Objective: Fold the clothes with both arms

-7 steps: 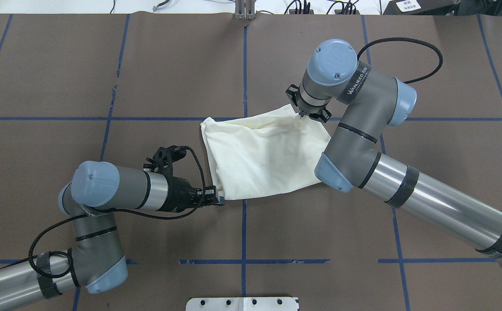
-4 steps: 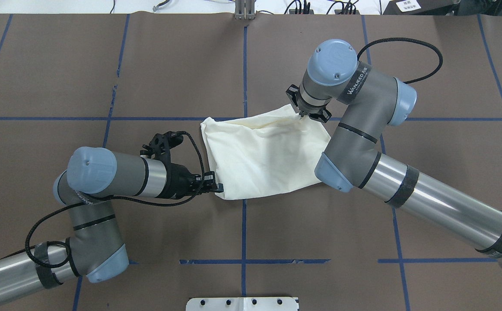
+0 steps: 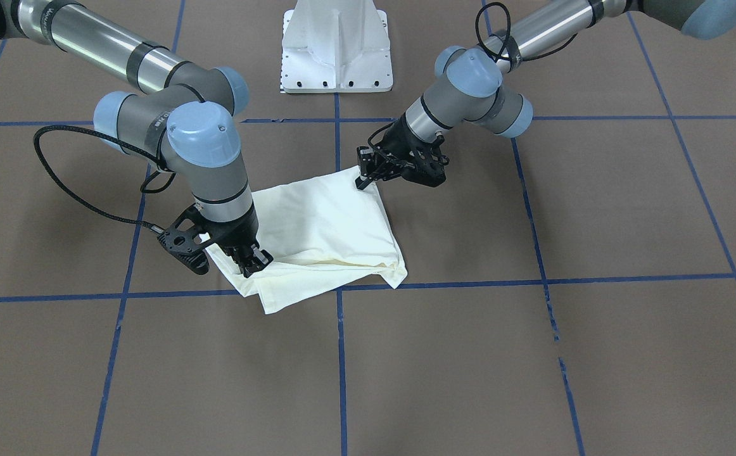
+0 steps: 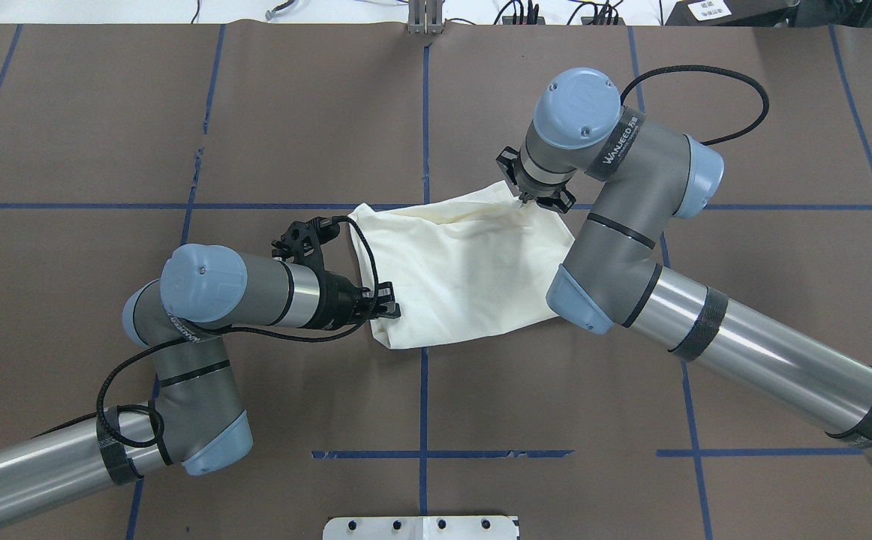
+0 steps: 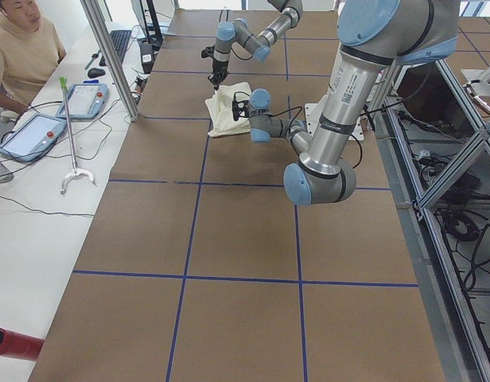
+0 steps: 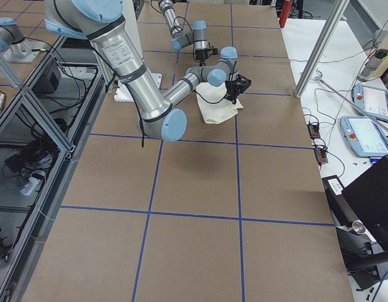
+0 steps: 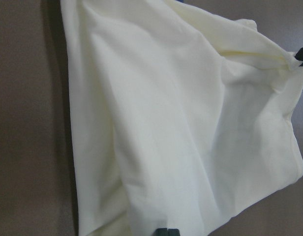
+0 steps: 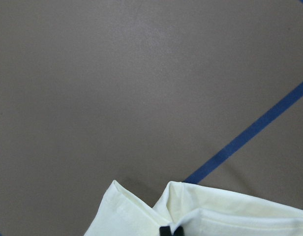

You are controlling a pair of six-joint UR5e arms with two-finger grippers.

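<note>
The cream-white shirt (image 4: pixel 458 270) lies folded into a rough rectangle mid-table, plain side up; its print and collar are hidden. It also shows in the front view (image 3: pixel 323 221). My left gripper (image 4: pixel 389 309) is shut, empty, just above the shirt's near-left corner; in the left wrist view (image 7: pixel 166 231) its tips are over the cloth (image 7: pixel 166 123). My right gripper (image 4: pixel 530 199) points down, shut on the far-right corner, as in the front view (image 3: pixel 255 265). In the right wrist view (image 8: pixel 170 230) its tips hold a folded hem (image 8: pixel 215 216).
The white pedestal base (image 4: pixel 421 527) stands at the table's near edge. Blue tape lines (image 4: pixel 424 112) grid the brown table. An operator (image 5: pixel 22 48) sits at a side desk with tablets (image 5: pixel 34 131) beyond the far edge.
My left arm has swung its elbow to the right, and its gripper has moved away from the robot along the shirt's left edge. The right arm has not moved.
</note>
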